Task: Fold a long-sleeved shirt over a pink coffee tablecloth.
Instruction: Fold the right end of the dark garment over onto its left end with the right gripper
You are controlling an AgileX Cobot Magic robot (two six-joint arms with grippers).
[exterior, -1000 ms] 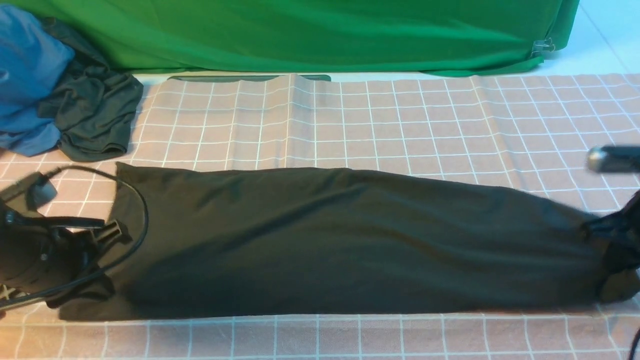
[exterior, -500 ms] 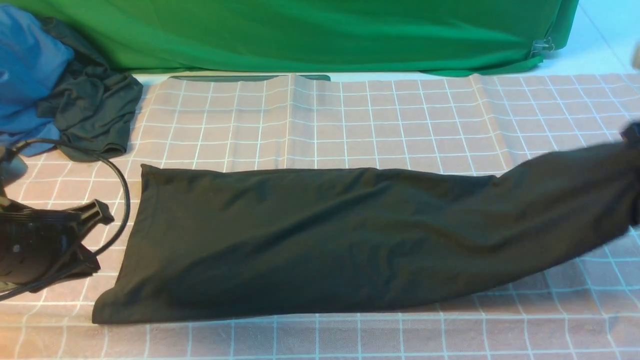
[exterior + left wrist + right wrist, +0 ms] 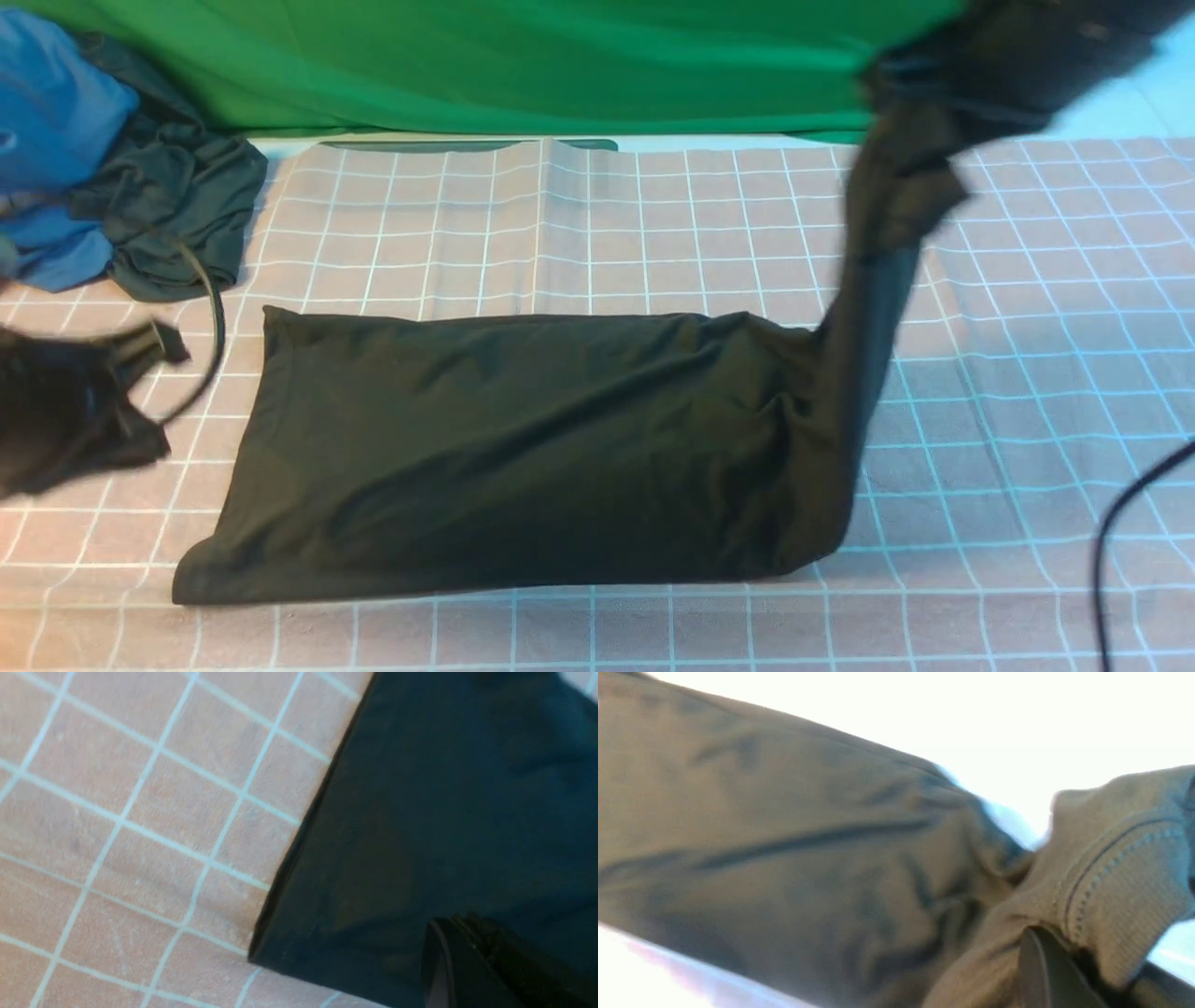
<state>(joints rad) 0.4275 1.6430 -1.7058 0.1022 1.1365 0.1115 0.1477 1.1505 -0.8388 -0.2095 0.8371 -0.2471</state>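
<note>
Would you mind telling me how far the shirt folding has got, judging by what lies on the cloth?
Done: the black long-sleeved shirt lies as a long narrow band on the pink grid-patterned tablecloth, sleeves apparently tucked in. In hand: the right hand grips its right end, raised high above the cloth; the left hand, shut, sits clear of the shirt's left edge. Left: laying that raised end over the flat part, and possibly a further fold.

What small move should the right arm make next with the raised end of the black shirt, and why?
Probably carry the right gripper leftward over the flat half of the long-sleeved shirt, then lower it. The gripper holds one end high while the rest lies flat on the pink coffee tablecloth.
</note>
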